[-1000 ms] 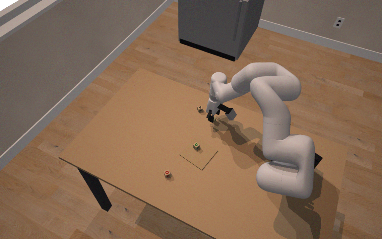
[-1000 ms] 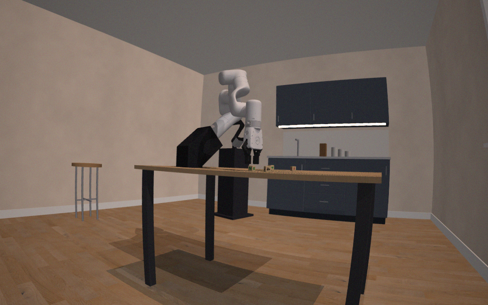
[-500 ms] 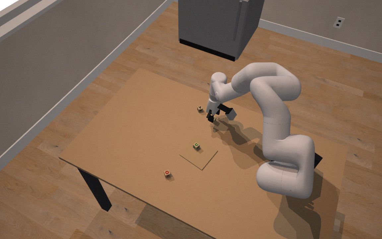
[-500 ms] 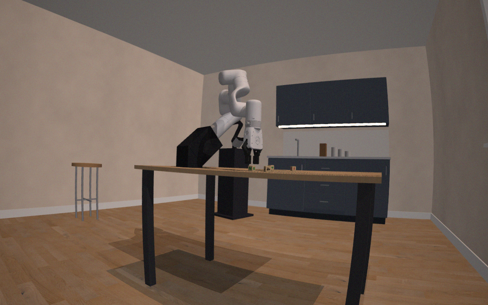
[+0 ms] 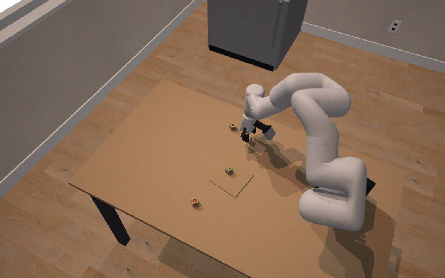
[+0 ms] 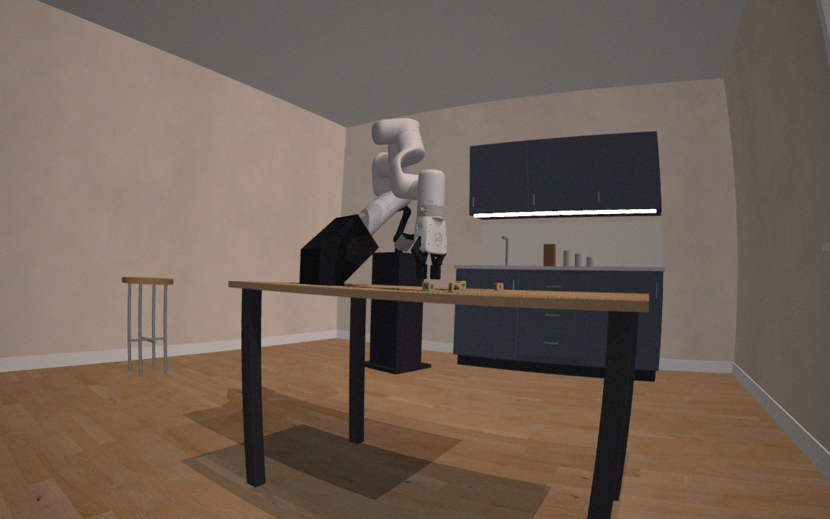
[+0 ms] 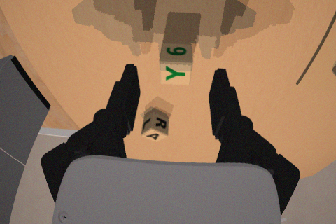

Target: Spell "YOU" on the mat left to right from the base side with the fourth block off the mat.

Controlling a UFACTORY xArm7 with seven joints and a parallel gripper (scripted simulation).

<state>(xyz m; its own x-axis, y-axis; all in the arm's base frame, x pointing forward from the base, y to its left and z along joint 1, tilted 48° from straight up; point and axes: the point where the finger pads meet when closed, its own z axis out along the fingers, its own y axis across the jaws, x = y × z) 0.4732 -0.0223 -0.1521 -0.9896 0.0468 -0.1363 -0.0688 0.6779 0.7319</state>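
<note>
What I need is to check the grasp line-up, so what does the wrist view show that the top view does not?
Only wrist: the green Y on the Y block, lying just beyond the open gripper's fingers, not gripped. Only top: the U block by the mat's outline, and the O block off the mat. Both: the gripper, the fourth block beside it, and the table.

Y block (image 7: 176, 66) off mat (image 5: 235, 183), U block (image 5: 229, 169) on it
</note>
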